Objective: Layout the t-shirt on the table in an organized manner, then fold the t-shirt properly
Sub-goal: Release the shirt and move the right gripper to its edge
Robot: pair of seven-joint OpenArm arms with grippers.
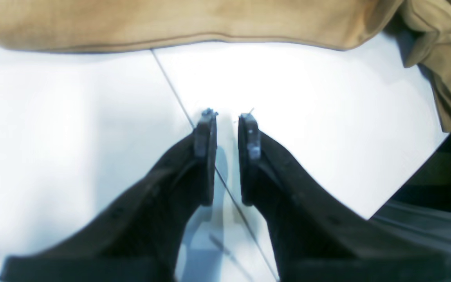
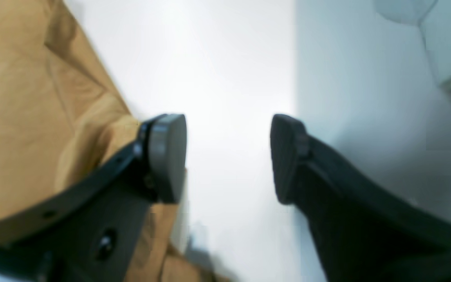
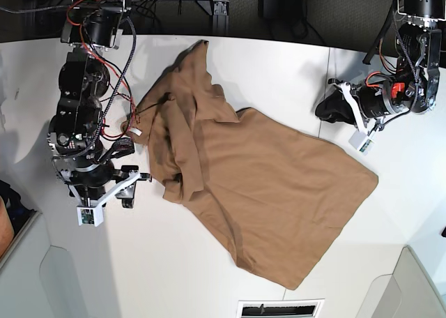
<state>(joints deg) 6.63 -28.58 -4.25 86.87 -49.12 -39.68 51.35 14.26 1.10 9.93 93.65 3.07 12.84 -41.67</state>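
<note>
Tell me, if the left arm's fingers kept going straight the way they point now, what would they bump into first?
Probably the t-shirt. In the wrist view the left gripper points across bare white table toward the shirt's long tan edge, with nothing between. If it angles downward, which is hard to judge here, it may touch the tabletop first.

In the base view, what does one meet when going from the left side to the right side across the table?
The right claw, open, above the white table → the bunched end of the t-shirt, then its flat spread part → the left claw, clear of the cloth.
</note>
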